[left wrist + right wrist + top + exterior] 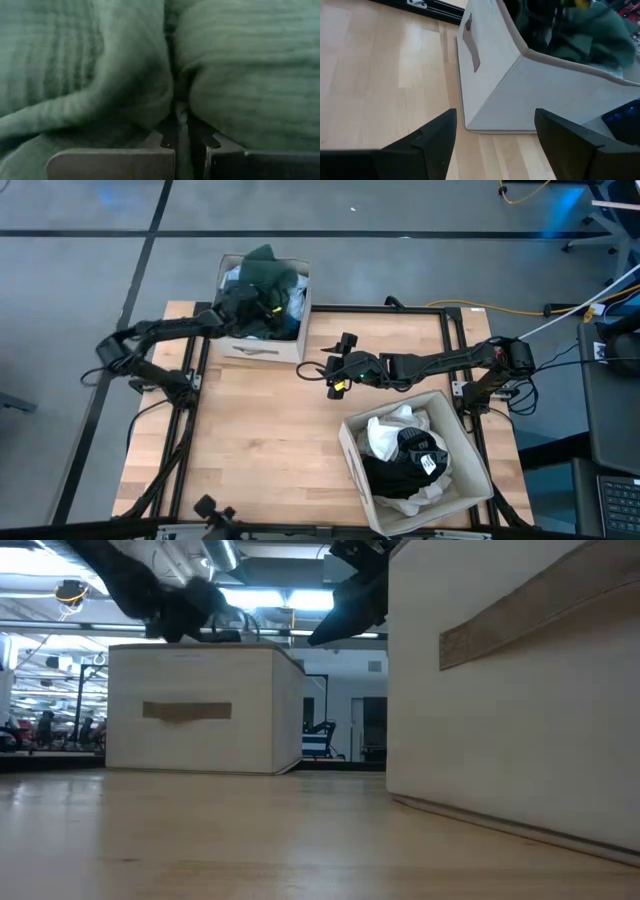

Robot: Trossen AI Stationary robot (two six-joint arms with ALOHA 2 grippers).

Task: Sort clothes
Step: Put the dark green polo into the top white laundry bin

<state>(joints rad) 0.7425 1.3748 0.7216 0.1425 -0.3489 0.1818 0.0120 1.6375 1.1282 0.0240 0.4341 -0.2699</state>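
A dark green garment point(268, 270) lies heaped on top of other clothes in the beige box point(262, 350) at the table's far left. My left gripper point(265, 308) is down in this box, shut on the green cloth, which fills the left wrist view point(100, 75). My right gripper point(335, 372) is open and empty above the middle of the table, right of that box; its fingers stand wide apart in the right wrist view point(495, 135). A second beige box point(350, 445) at the near right holds a white garment point(385, 430) and a black one point(410, 465). My left gripper pinches a fold of the dark green garment point(181, 112) between its two fingers, which stand close together with cloth in the narrow gap. The fingers come slanting down into the box from the table's left. The garment bulges on both sides of them and rests on the clothes in the box.
Bare wooden table lies between the two boxes and toward the near left. In the low view the far-left box point(190, 710) and the near-right box's wall point(520, 690) stand tall, with the right gripper point(350, 605) hanging between them. Black frame rails run along the table's edges.
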